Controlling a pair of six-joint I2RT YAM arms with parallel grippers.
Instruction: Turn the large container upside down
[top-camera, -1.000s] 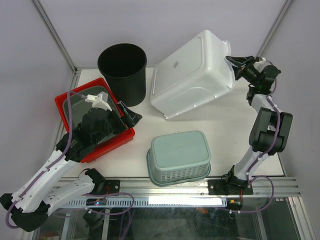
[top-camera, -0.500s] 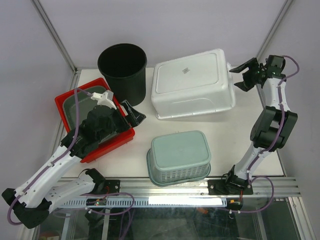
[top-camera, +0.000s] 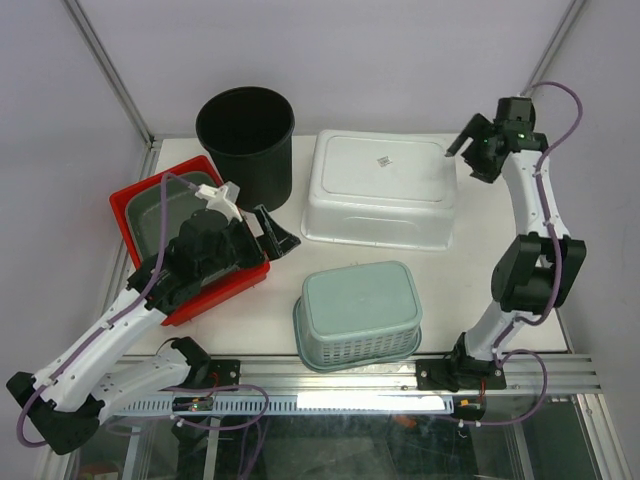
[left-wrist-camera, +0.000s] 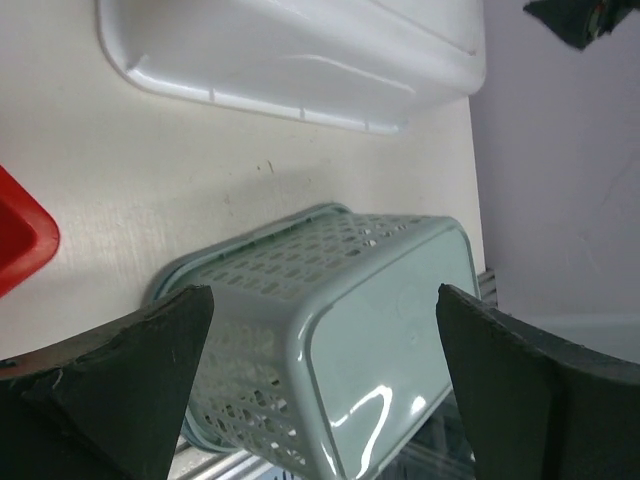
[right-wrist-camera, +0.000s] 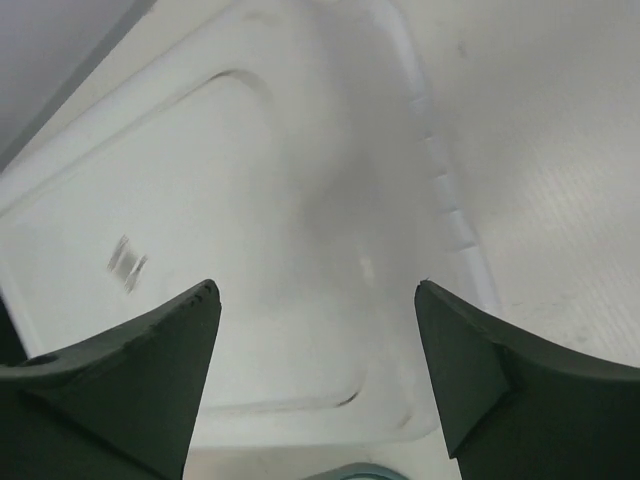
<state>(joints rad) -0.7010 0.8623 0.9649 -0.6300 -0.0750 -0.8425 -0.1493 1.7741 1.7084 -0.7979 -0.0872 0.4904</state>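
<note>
The large white container (top-camera: 380, 188) lies upside down on the table at the back, its flat base with a small label facing up. It fills the right wrist view (right-wrist-camera: 250, 250), and its rim shows at the top of the left wrist view (left-wrist-camera: 290, 60). My right gripper (top-camera: 466, 147) is open and empty, just above the container's right end, apart from it. My left gripper (top-camera: 272, 232) is open and empty at the left, beside the red tray, pointing towards the green basket.
A pale green perforated basket (top-camera: 358, 313) sits upside down at the front centre, also in the left wrist view (left-wrist-camera: 340, 330). A black bucket (top-camera: 245, 143) stands upright at the back left. A red tray (top-camera: 215, 290) holding a grey lid sits at the left.
The white container has dropped from tilted on its edge to flat, base up. My right gripper has let go of it and moved down above its right end. My left gripper shifted slightly right.
</note>
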